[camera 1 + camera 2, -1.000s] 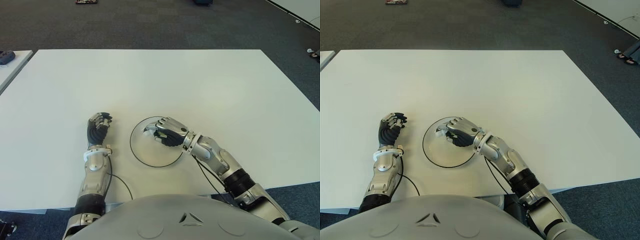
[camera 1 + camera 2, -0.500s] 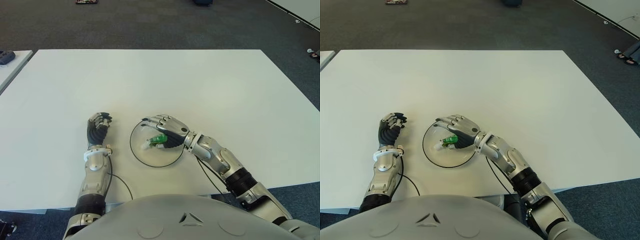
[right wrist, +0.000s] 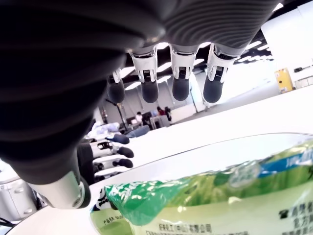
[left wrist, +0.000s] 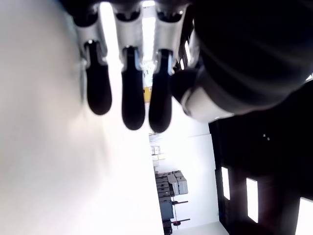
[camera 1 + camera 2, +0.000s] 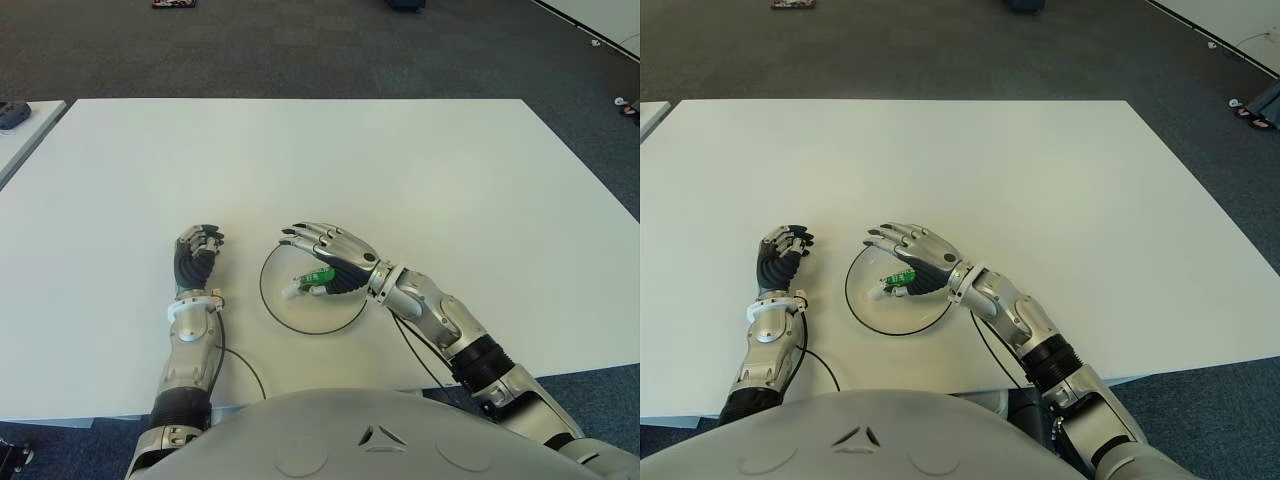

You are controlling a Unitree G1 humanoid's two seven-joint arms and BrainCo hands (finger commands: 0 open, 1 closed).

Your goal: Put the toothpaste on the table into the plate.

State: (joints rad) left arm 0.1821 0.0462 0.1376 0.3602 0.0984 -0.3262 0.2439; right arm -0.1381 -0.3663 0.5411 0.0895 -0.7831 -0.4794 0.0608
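Note:
The green and white toothpaste tube point(image 5: 311, 283) lies inside the clear plate with a dark rim point(image 5: 277, 313), near the table's front. My right hand point(image 5: 325, 252) hovers over the plate with its fingers point(image 3: 180, 83) spread and holds nothing; the tube point(image 3: 205, 196) shows close below the palm in the right wrist view. My left hand point(image 5: 197, 252) shows on the table to the left of the plate, fingers point(image 4: 128, 95) curled with nothing in them.
The white table point(image 5: 400, 170) stretches far behind and to both sides of the plate. A thin black cable point(image 5: 240, 368) runs by the left forearm near the front edge. Dark carpet lies beyond the table.
My right hand, shut on the toothpaste over the plate a second ago, has spread its fingers and lifted slightly. The tube now lies in the plate. The left hand has not moved.

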